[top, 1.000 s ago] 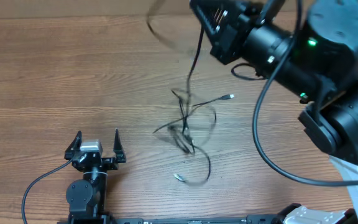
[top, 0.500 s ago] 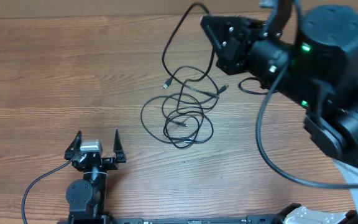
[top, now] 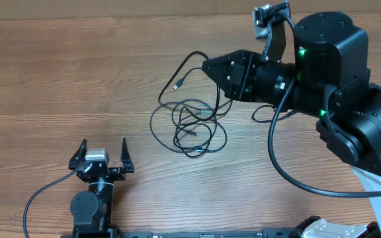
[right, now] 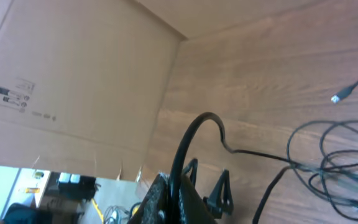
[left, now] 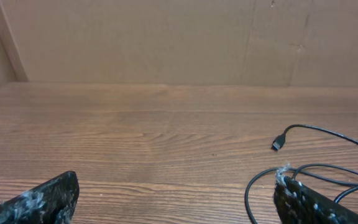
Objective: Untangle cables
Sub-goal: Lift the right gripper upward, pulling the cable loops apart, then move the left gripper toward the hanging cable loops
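The cables lie as a loose tangle of thin black loops on the wood table, mid-table. One strand rises from the tangle, and my right gripper is shut on it just above and to the right of the tangle. A plug end lies at the tangle's upper left. In the right wrist view the gripped cable arcs up out of the shut right gripper, with the tangle beyond. My left gripper stands open and empty at the near left. The left wrist view shows the same plug end ahead of the open left gripper.
A cardboard wall closes off the far side of the table. The right arm's thick black cable loops over the table to the right of the tangle. The right arm's bulky body fills the upper right.
My right gripper has moved down with the strand in it. The tangle, first hanging and swinging, has settled on the table. The left arm has not moved.
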